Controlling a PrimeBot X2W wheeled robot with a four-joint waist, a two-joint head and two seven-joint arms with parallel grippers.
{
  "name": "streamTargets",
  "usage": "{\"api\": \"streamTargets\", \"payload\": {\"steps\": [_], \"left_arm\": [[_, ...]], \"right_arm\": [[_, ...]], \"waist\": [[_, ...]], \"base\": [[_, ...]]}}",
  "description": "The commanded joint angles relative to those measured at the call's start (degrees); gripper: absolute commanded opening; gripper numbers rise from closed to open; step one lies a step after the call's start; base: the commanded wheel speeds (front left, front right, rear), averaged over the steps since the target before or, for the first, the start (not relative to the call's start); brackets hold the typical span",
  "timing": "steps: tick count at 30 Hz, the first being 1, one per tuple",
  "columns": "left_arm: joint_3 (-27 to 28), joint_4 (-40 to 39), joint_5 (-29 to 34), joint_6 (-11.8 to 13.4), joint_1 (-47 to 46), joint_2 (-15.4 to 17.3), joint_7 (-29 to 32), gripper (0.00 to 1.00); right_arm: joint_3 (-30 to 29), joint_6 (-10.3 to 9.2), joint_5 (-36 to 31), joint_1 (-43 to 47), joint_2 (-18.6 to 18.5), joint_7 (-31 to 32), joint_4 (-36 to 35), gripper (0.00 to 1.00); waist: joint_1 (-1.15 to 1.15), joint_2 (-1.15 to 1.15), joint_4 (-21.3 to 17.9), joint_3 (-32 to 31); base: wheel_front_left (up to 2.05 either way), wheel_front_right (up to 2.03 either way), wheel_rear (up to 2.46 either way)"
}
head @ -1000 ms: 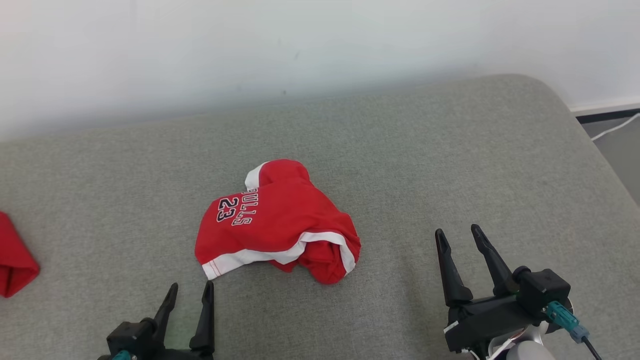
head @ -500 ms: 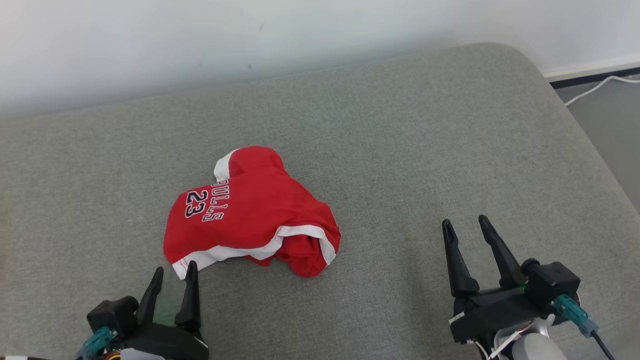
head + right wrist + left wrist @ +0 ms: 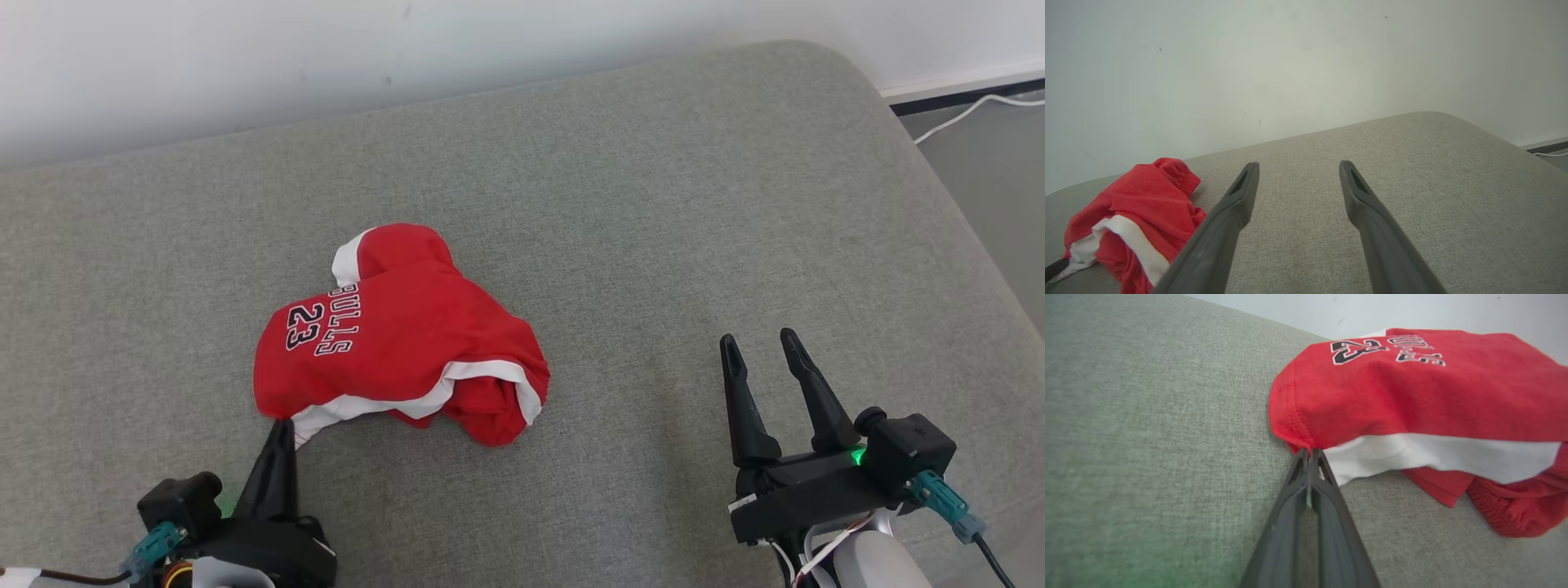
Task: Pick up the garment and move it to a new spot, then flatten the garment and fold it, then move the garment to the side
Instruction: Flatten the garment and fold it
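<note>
Now the left gripper (image 3: 282, 425) clamps a corner of the garment (image 3: 392, 343), bunched mid-way across the cushion (image 3: 653, 204); the right gripper (image 3: 758, 339) hovers, fingers spread, over its near side. Lift slowly so the hem holds.

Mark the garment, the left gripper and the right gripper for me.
garment (image 3: 424, 351), head view, red panel beside lettering.
left gripper (image 3: 1309, 452), left wrist view, between its fingertips.
right gripper (image 3: 758, 338), head view, between its fingertips.

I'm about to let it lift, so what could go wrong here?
The left gripper has its jaws closed on just the hem corner of the crumpled red and white Bulls garment; it may slip out on lifting.
Lifted by one corner, it could hang bunched; the right gripper stands open, well apart.
</note>
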Motion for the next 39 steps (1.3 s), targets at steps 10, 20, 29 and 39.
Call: {"api": "streamTargets", "payload": {"steps": [10,20,29,39], "left_arm": [[5.9,-6.3,5.0,1.9,2.0,0.0,0.0,0.00],[15.7,-6.2,10.4,2.0,4.2,1.2,0.0,0.00],[18.4,-4.9,13.2,3.0,4.4,0.6,0.0,1.00],[13.4,-10.9,11.0,4.9,10.7,0.0,0.0,1.00]], "right_arm": [[-0.7,0.04,0.3,0.2,0.7,-0.1,0.1,1.00],[-0.2,0.04,0.4,0.7,1.0,-0.1,1.3,1.00],[0.6,0.04,1.2,1.1,0.3,-0.1,1.8,1.00],[4.9,0.04,3.0,1.8,-0.1,-0.1,3.1,1.00]], "waist": [[0.00,0.00,2.1,-0.4],[0.00,0.00,3.1,-1.1],[0.00,0.00,4.5,-2.0],[0.00,0.00,9.8,-4.8]], "base": [[0.00,0.00,0.00],[0.00,0.00,0.00],[0.00,0.00,0.00],[0.00,0.00,0.00]]}}
